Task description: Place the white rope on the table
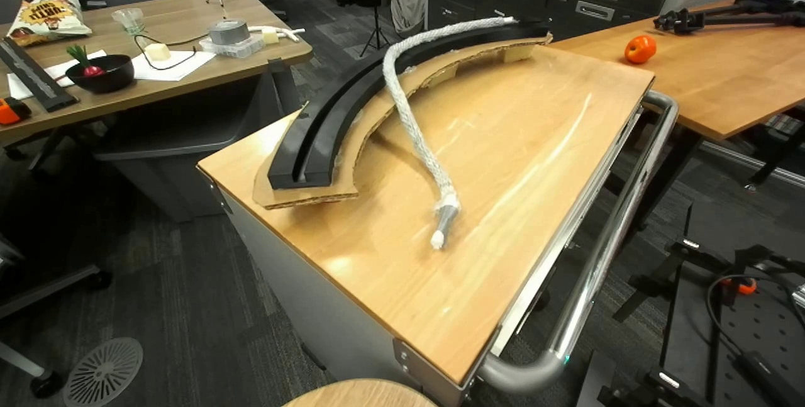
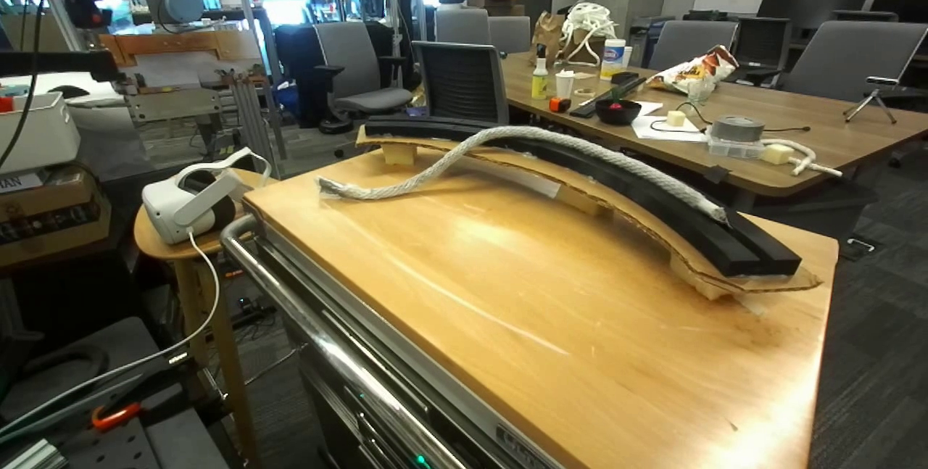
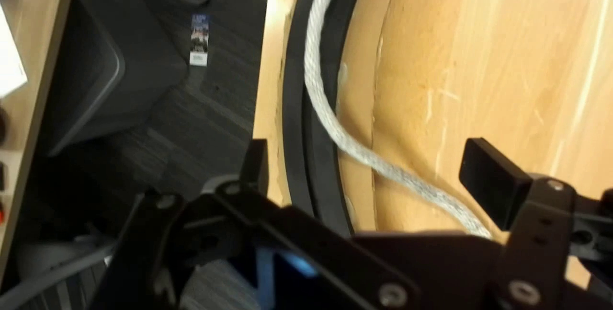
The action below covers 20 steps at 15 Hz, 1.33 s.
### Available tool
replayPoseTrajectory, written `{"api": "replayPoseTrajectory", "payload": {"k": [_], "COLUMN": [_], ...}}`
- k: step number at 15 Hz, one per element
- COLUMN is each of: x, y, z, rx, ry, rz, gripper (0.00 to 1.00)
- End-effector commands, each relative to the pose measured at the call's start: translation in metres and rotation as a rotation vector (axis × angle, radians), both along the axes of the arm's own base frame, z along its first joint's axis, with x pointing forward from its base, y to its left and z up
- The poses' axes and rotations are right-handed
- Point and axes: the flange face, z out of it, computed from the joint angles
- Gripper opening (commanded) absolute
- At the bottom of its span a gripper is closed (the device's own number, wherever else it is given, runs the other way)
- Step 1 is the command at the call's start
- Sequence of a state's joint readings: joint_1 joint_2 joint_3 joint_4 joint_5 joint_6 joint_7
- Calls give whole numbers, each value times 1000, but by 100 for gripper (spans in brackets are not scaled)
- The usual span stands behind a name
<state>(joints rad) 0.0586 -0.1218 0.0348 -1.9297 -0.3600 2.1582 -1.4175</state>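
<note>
The tool spans the lower half of the wrist view, its fingers wide apart. In an exterior view, the rope lies along the track at upper centre, then bends across the cardboard down to the surface, its grey-wrapped end just below the middle of the frame.
</note>
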Motion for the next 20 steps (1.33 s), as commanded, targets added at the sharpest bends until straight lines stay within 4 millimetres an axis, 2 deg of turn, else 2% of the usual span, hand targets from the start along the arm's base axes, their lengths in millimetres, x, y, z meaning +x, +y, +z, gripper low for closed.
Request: {"api": "replayPoseTrajectory", "payload": {"k": [1, 3, 6, 9, 13, 15, 16, 17, 18, 20], "x": [9, 11, 9, 20, 26, 30, 28, 20, 23, 24], "y": [-8, -9, 0, -36, -114, -143, -149, -149, -153, -156], "z": [-2, -11, -11, -23, -54, -69, -69, -60, -75, -71], "rx": [-4, -5, 2, 115, 318, 322, 293, 274, 287, 278], "ry": [5, 21, 15, 53, 111, 99, 57, 13, 85, 54], "rz": [-17, -17, 1, -73, -234, -356, -386, -384, -358, -378], "gripper": [100, 100, 100, 100, 100, 100, 100, 100, 100, 100]}}
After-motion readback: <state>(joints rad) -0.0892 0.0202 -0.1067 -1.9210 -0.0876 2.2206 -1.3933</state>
